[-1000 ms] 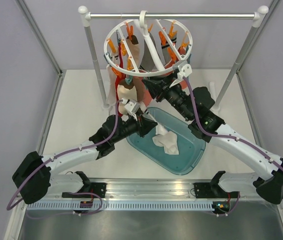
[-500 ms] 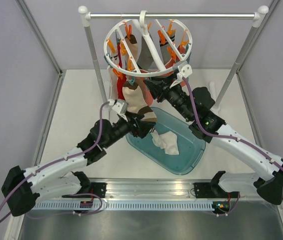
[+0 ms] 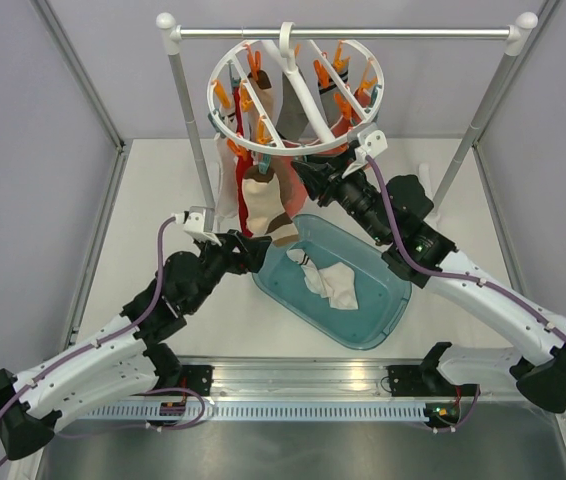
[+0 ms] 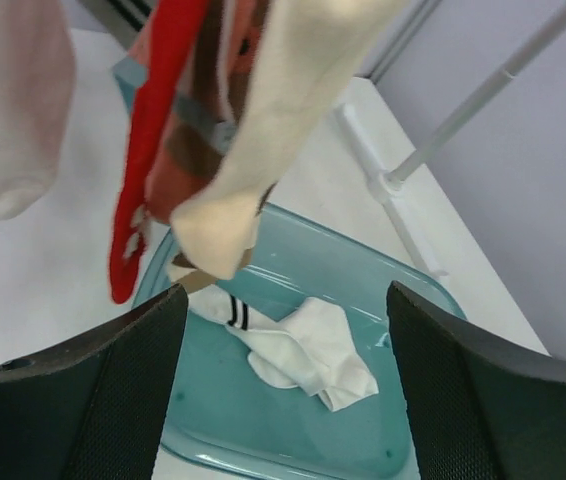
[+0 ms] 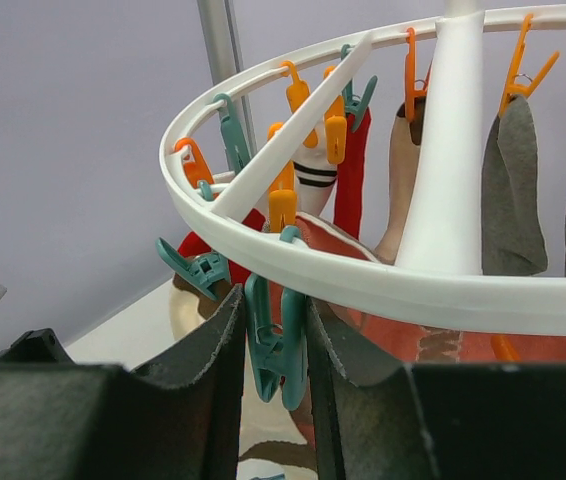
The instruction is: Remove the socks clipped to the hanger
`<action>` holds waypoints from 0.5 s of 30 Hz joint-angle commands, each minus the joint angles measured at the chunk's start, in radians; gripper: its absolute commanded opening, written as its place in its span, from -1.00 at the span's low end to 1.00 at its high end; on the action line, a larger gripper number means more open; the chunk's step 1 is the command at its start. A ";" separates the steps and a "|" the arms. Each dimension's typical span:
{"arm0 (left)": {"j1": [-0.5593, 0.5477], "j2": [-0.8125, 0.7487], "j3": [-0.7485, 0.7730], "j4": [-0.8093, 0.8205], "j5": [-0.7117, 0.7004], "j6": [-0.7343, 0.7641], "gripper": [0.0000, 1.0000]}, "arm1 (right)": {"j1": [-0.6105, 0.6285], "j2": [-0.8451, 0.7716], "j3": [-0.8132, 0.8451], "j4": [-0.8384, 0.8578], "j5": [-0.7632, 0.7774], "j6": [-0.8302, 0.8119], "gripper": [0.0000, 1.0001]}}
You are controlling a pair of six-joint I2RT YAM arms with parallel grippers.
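While the left jaws stand spread and empty just beside the left rim of the bin [image 4: 403,300], the red sock [image 4: 153,130] and beige sock [image 4: 283,100] dangle right ahead of them, clipped to the hanger [image 5: 383,285] above the far middle of the surface [image 3: 143,190]. The step in hand, as I judge it, is to take a sock low on its toe and pull straight down only once its clip gives. Further right, the right jaws pinch a teal clip [image 5: 275,350] on the hanger's near rim; a full squeeze should free the cloth without dragging the ring off the rail [image 3: 363,32]. Which sock that clip holds I cannot tell. Two white socks lie in the bin. The hanging socks crowd together, and the right arm [image 3: 483,290] reaches past the bin, so the left approach is tight.
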 commanded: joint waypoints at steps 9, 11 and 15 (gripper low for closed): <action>0.041 0.073 -0.010 0.023 -0.025 -0.070 0.71 | 0.002 -0.036 0.034 -0.012 0.018 -0.020 -0.78; 0.072 0.096 -0.007 0.065 0.037 -0.079 0.68 | 0.002 -0.036 0.037 -0.014 0.016 -0.020 -0.78; 0.096 0.165 0.021 0.135 0.075 -0.083 0.63 | 0.002 -0.030 0.050 -0.020 0.013 -0.017 -0.78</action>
